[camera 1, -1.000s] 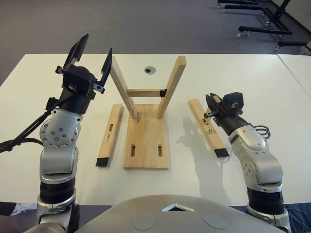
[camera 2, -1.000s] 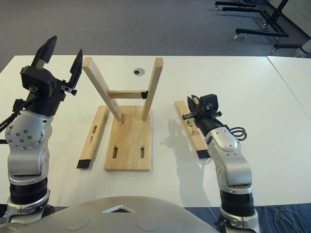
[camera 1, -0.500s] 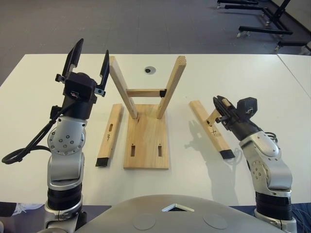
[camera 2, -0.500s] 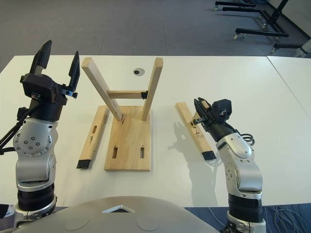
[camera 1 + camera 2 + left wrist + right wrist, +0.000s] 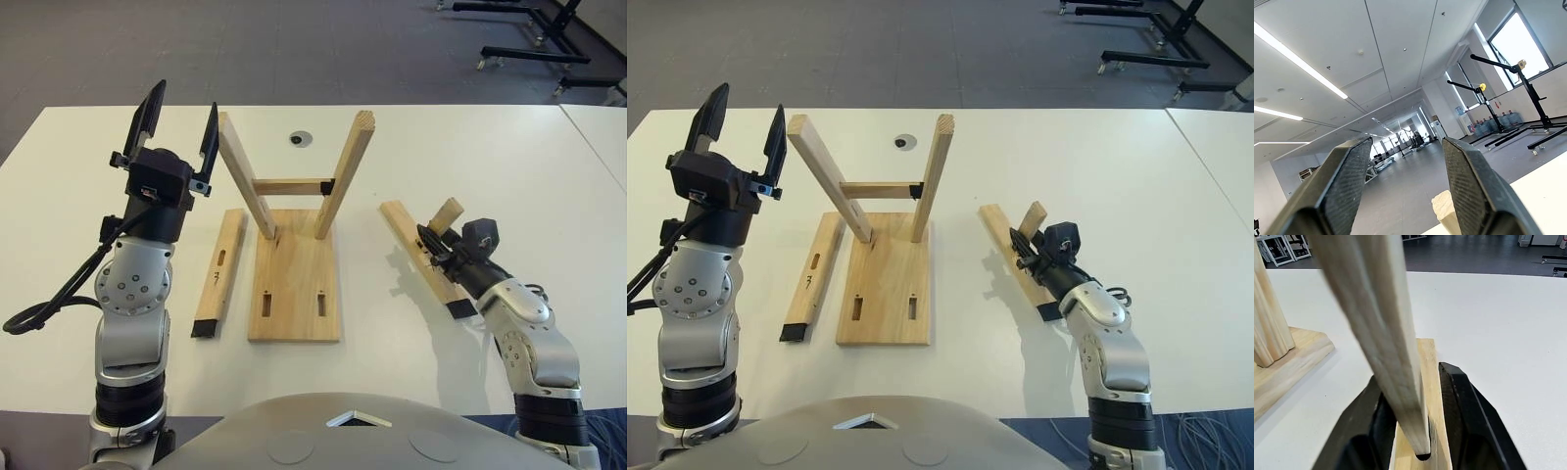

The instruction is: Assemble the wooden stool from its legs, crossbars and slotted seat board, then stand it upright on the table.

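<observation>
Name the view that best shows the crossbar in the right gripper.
Right wrist view: the crossbar is close, its end on the leg, inside the right gripper. Eye views show it small, tilted over that leg.

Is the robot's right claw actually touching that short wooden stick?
Touching. In the right wrist view, the right gripper has its left finger against the side of the crossbar and its right finger clear of it.
</observation>
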`<state>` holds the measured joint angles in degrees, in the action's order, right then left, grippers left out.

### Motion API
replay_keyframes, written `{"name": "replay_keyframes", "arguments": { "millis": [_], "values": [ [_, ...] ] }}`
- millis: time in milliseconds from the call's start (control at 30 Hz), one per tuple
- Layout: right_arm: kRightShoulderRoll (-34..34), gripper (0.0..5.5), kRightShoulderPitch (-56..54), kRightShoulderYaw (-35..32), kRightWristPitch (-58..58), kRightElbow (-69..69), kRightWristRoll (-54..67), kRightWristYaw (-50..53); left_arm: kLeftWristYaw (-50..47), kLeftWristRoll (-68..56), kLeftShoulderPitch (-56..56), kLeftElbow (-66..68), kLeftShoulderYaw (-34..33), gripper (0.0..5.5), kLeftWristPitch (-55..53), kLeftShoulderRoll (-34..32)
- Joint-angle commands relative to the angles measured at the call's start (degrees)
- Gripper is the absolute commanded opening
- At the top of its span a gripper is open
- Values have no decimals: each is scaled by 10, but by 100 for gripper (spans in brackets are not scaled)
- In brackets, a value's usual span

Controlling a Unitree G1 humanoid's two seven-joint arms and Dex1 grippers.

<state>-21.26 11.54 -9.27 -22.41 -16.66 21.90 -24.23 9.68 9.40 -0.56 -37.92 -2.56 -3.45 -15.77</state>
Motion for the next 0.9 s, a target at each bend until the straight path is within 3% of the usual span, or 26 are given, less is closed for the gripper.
{"name": "replay_keyframes", "arguments": {
  "millis": [33, 167, 467, 900],
  "values": [
    [-4, 216, -21, -14, -6, -8, 16, -5, 8, -3, 7, 7, -6, 261, 2, -9],
    [-5, 296, -81, -24, -11, -29, 45, -6, 13, -8, 12, 12, -13, 261, 6, -14],
    [-35, 296, -280, -36, -101, -138, 148, 28, 24, -15, 30, 39, -20, 261, 25, -27],
    [-23, 296, -338, -38, -133, -125, 170, 90, 23, -13, 33, 49, -17, 261, 36, -25]
  ]
}}
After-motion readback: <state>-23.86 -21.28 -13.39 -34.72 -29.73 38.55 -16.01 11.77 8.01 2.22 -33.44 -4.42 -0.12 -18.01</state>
